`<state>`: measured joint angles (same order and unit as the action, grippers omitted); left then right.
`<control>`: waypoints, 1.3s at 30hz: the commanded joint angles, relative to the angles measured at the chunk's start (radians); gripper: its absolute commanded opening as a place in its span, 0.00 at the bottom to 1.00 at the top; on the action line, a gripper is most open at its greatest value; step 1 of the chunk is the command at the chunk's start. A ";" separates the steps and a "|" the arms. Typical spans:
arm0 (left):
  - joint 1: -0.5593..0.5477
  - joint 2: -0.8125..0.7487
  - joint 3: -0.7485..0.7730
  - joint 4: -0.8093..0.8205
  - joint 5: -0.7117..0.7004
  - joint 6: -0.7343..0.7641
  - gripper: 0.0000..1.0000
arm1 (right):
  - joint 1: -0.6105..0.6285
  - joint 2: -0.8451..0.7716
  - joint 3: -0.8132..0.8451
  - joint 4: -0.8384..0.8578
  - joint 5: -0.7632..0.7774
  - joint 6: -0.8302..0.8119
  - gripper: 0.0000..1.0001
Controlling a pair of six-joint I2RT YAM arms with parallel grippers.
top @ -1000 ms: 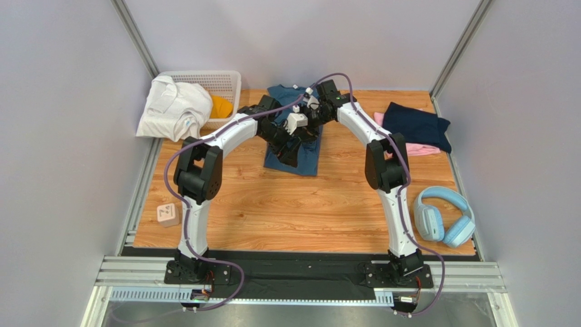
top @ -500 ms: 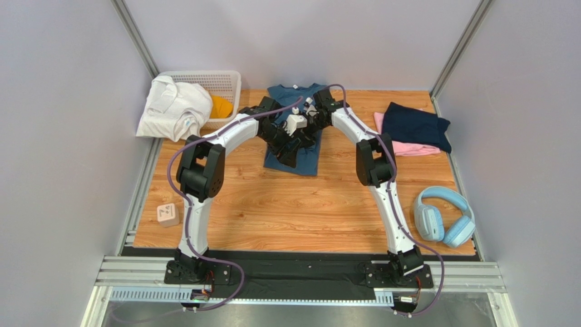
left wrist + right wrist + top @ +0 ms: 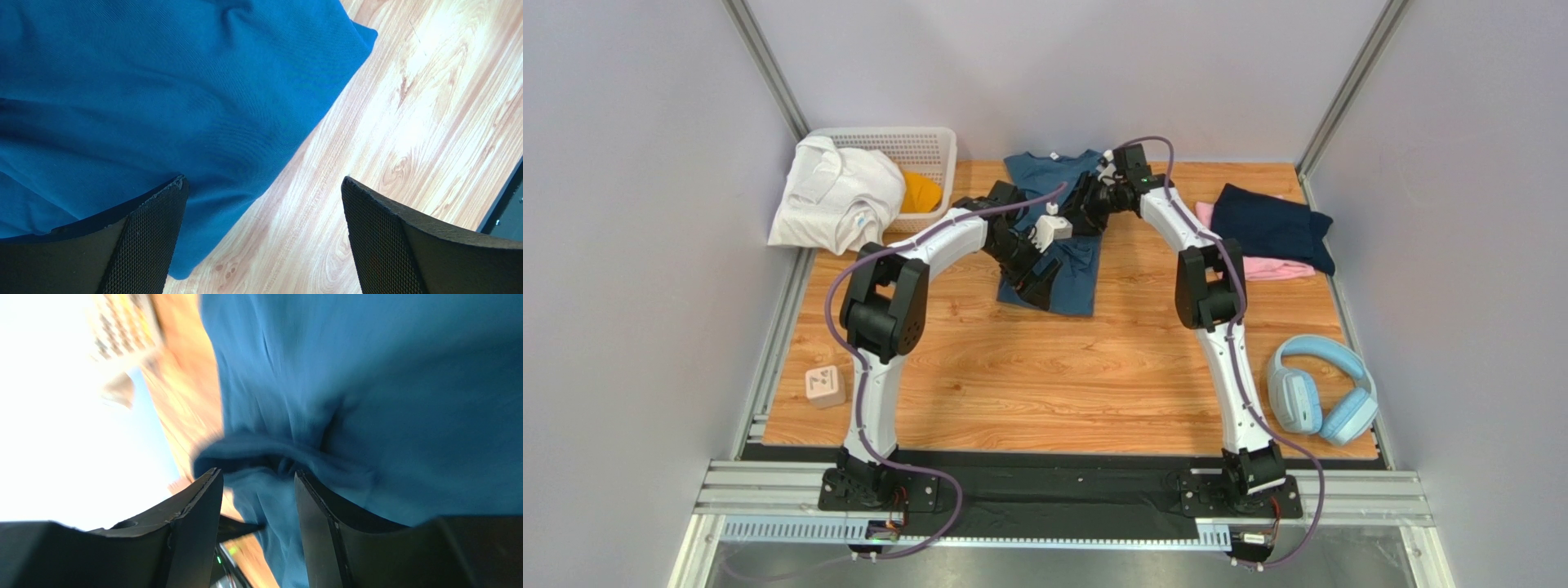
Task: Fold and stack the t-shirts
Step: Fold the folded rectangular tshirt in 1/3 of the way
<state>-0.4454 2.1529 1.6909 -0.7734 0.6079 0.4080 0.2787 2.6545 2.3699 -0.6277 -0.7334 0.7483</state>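
Observation:
A teal-blue t-shirt (image 3: 1075,284) lies at the back middle of the wooden table, collar toward the far wall. My left gripper (image 3: 1037,278) hovers over its near left corner, wide open with nothing between its fingers; the left wrist view shows that gripper (image 3: 263,179) above the cloth corner (image 3: 184,92) and bare wood. My right gripper (image 3: 1079,212) is over the shirt's right side. The blurred right wrist view shows its jaws (image 3: 257,473) partly apart with a bunched fold of the blue cloth (image 3: 368,386) between them. A navy t-shirt (image 3: 1271,227) lies folded on a pink one (image 3: 1281,271).
At the back left stands a white lattice basket (image 3: 934,141) with a white garment (image 3: 836,196) draped over it and an orange one (image 3: 919,192) inside. Light-blue headphones (image 3: 1320,386) lie near the right edge. A small wooden block (image 3: 825,386) sits at the left edge.
The right arm has swung back and to the right, drawing its gripper toward the shirt's right side and uncovering the collar. The left arm has barely moved.

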 commanded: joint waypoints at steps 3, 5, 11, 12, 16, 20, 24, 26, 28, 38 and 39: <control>-0.003 -0.067 -0.062 -0.052 0.007 0.037 1.00 | -0.056 0.048 0.112 0.241 0.028 0.146 0.53; -0.003 -0.077 -0.076 -0.056 0.004 0.048 1.00 | -0.073 0.048 0.114 0.288 0.037 0.189 0.53; -0.001 -0.120 -0.120 -0.070 -0.005 0.072 1.00 | -0.033 -0.173 -0.036 0.036 0.098 -0.054 0.54; -0.001 -0.129 -0.128 -0.070 -0.007 0.072 1.00 | -0.020 -0.261 -0.091 -0.007 0.124 -0.143 0.54; 0.001 -0.159 -0.140 -0.069 0.009 0.069 1.00 | 0.045 -0.436 -0.312 -0.183 0.277 -0.274 0.53; 0.002 -0.182 -0.163 -0.063 0.010 0.069 1.00 | 0.103 -0.591 -0.602 -0.155 0.416 -0.313 0.53; 0.002 -0.200 -0.184 -0.072 0.012 0.078 1.00 | 0.112 -0.637 -0.711 -0.129 0.413 -0.310 0.53; 0.004 -0.221 -0.197 -0.076 0.010 0.086 1.00 | 0.112 -0.607 -0.719 -0.125 0.405 -0.310 0.52; 0.008 -0.235 -0.223 -0.076 0.009 0.095 1.00 | 0.111 -0.568 -0.692 -0.135 0.401 -0.313 0.51; 0.014 -0.234 -0.185 -0.084 0.015 0.078 1.00 | 0.109 -0.367 -0.449 -0.185 0.367 -0.300 0.48; 0.014 -0.229 -0.175 -0.087 0.016 0.078 1.00 | 0.109 -0.358 -0.440 -0.188 0.364 -0.297 0.47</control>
<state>-0.4358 1.9461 1.4521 -0.8547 0.6010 0.4706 0.3840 2.2776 1.8362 -0.8169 -0.3656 0.4618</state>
